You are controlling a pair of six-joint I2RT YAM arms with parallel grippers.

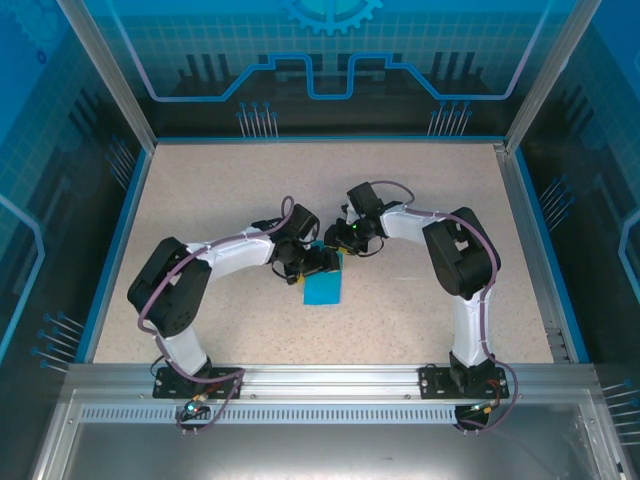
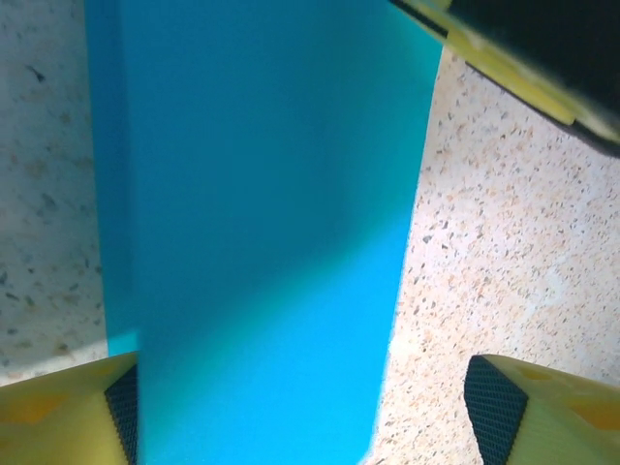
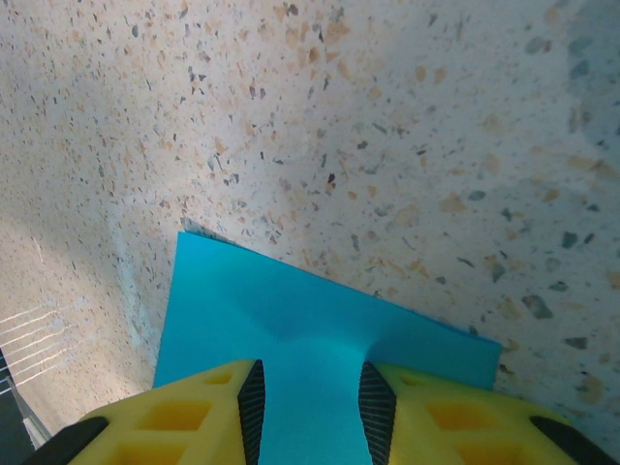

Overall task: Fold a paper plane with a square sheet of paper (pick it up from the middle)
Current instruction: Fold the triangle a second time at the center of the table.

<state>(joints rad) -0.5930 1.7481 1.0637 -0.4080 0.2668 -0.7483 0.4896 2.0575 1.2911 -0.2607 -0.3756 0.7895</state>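
The square sheet of paper (image 1: 323, 287) lies on the table between both grippers as a flat teal-blue rectangle, with no pointed plane shape. My left gripper (image 1: 318, 262) hovers low over it and stands open. In the left wrist view the sheet (image 2: 262, 223) runs up between the wide yellow fingers (image 2: 542, 407), and its left edge meets the left pad. My right gripper (image 3: 312, 387) is at the sheet's far edge. Its pads have a raised hump of paper (image 3: 310, 320) between them, still part open around it.
The speckled tabletop (image 1: 220, 200) has a blue rim, and clear enclosure walls (image 1: 130, 90) stand at the left, right and back. A finger of the right arm (image 2: 523, 68) crosses the top right corner of the left wrist view, close to the sheet.
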